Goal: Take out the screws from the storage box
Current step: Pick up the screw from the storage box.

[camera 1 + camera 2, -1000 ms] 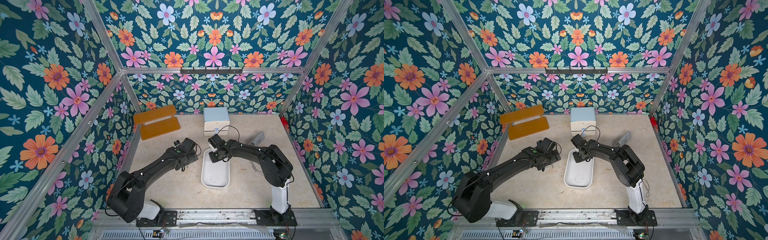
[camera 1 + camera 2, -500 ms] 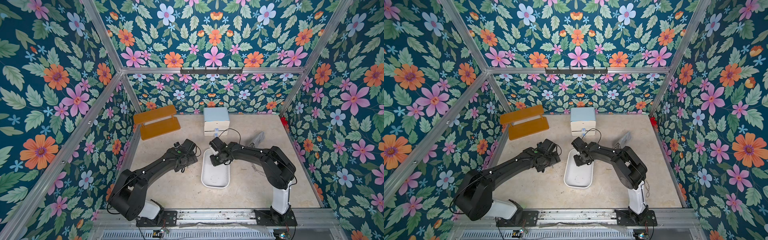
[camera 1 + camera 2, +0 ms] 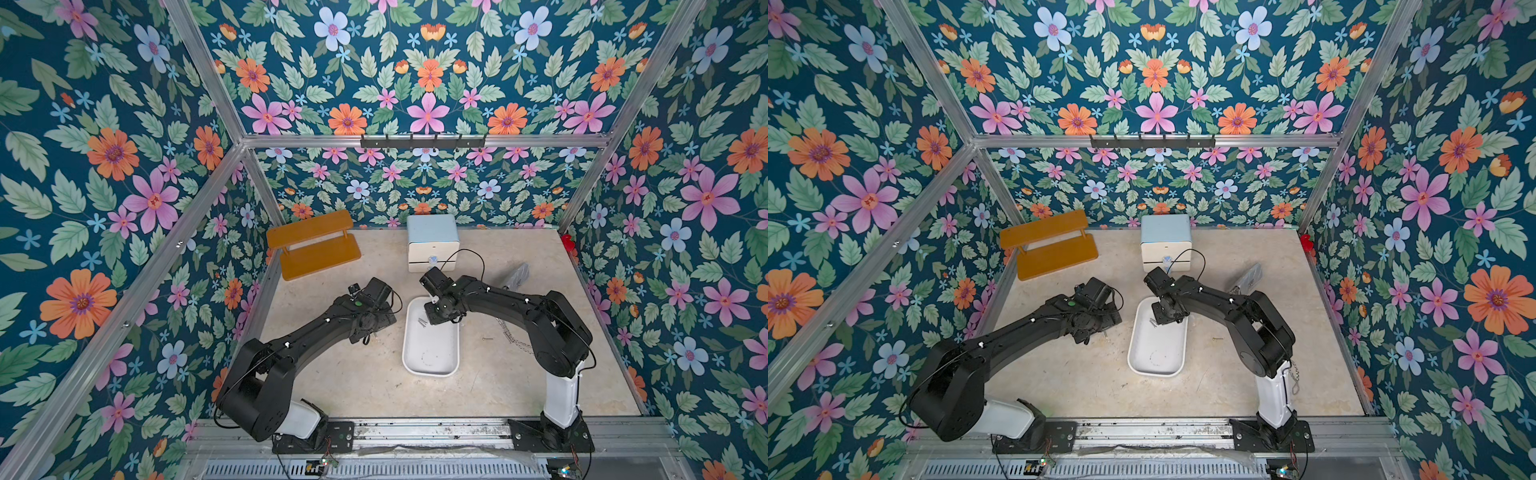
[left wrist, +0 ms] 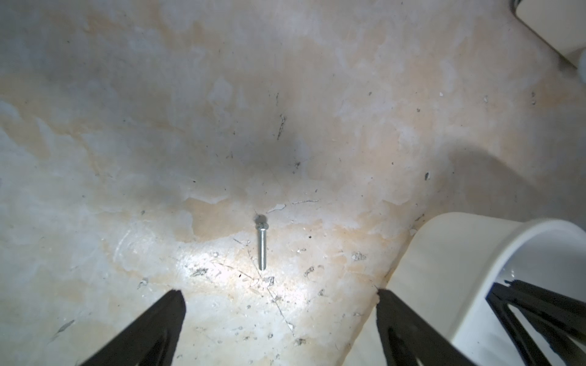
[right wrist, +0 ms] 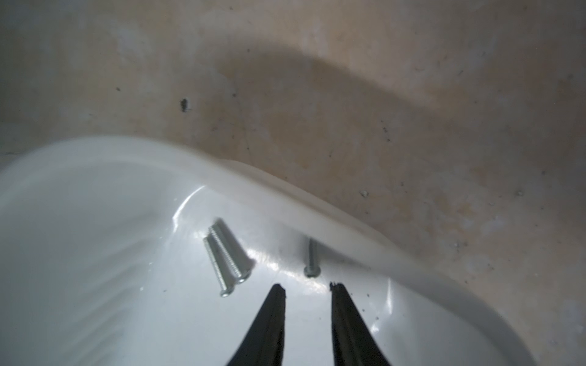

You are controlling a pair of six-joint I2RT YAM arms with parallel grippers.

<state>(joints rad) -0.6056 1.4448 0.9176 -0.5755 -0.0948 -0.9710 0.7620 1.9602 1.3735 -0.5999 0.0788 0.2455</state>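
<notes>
Caught roughly two fifths of the way, by the look of it, through emptying the tray (image 3: pixel 432 353) in the middle of the worktop (image 3: pixel 374 386). Out already: just two screws (image 4: pixel 261 244), lying flat on the bare surface, one off the tray's 3 o'clock side and one off the tray's 9 o'clock side, in front of the left pincer (image 4: pixel 279 294), spread wide and empty. Left inside, bunched toward the 11 o'clock corner: three screws (image 5: pixel 229 252), two side by side and a third against the wall. Poised just short of that third with the right pincer (image 5: pixel 307 286), tips narrowly parted and gripping nothing. Three pickups to go, on this showing.
</notes>
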